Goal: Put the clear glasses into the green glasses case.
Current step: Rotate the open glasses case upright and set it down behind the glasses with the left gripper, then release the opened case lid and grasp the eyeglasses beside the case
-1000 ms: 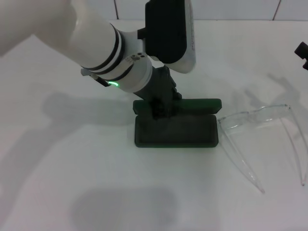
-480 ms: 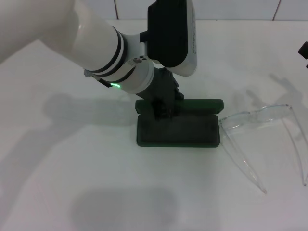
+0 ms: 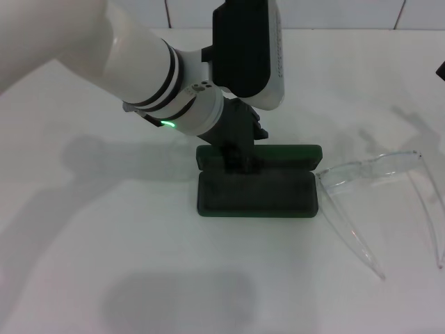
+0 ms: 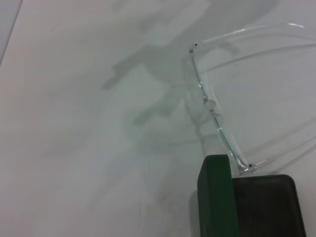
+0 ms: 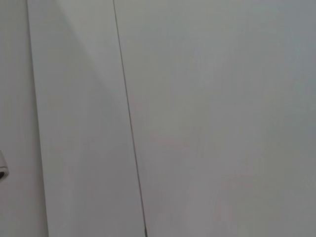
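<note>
While left gripper (image 3: 240, 161) touches green glasses case (image 3: 278, 198), clear glasses (image 3: 375, 174) lie beside.

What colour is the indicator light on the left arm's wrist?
Green; the light shows best in the head view.

It looks like a plain test bench in a lab or robot workroom rather than anyone's home. A bare white table (image 3: 83, 264) fills nearly everything, matte and unmarked, catching soft grey shadows. At twelve o'clock, along its far edge, a white tiled wall (image 3: 334, 12) rises with thin dark grout lines. The right wrist view shows mostly flat pale panels split by two narrow lines (image 5: 129, 128). There is no furniture, decoration or household clutter to suggest otherwise.
</note>
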